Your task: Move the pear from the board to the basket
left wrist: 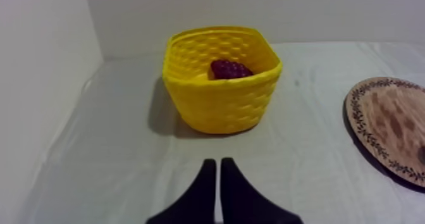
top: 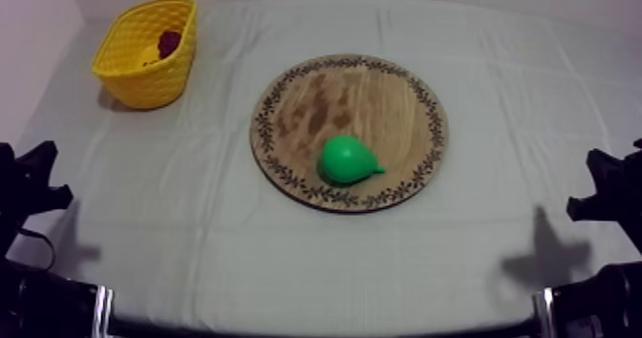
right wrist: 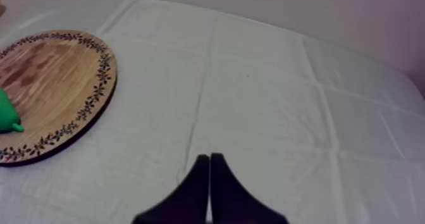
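You have the whole task left, it seems: the pear (top: 349,159) lies on the wooden board (top: 315,94), well apart from the yellow basket (top: 143,70), with your left gripper (left wrist: 218,162) and right gripper (right wrist: 209,157) closed, empty.

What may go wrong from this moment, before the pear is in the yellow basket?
The pear is round and lies near the wooden board's front rim; a poor grip may roll it off.
The yellow basket already holds a dark red fruit; a low approach may knock it over.
The left gripper and right gripper are shut; one must open first.
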Available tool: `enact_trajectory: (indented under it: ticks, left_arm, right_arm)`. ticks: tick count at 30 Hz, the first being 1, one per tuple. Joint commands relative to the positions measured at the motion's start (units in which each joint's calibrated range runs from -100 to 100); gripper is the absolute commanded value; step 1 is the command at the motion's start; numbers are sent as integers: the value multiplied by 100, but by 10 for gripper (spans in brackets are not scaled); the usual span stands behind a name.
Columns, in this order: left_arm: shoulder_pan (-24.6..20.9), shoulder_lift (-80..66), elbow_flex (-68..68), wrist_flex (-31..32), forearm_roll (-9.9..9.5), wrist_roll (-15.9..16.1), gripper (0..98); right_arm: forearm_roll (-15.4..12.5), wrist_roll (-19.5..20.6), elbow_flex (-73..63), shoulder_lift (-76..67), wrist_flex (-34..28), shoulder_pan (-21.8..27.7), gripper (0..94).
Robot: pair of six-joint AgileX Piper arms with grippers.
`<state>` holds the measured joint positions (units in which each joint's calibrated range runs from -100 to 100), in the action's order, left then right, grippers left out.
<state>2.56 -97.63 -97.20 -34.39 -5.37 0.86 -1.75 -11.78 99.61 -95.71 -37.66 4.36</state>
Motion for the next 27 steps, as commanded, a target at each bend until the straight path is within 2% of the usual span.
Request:
enact_trajectory:
  ticks: [1, 13, 20, 27]
  left_arm:
    - [-14, 239, 190, -25, -16, -12, 0]
    - [81, 2107, 2981, -1052, 50, -104, 0]
    - [229, 3309, 4547, -1220, 112, -181, 0]
    - [563, 4473, 5974, -1376, 148, -242, 0]
  right_arm:
    - [2, -2, 5, -5, -8, 1, 5]
    - [2, -2, 5, -5, -8, 1, 5]
    - [2, -2, 5, -5, -8, 1, 5]
    - [2, -2, 5, -5, -8, 1, 5]
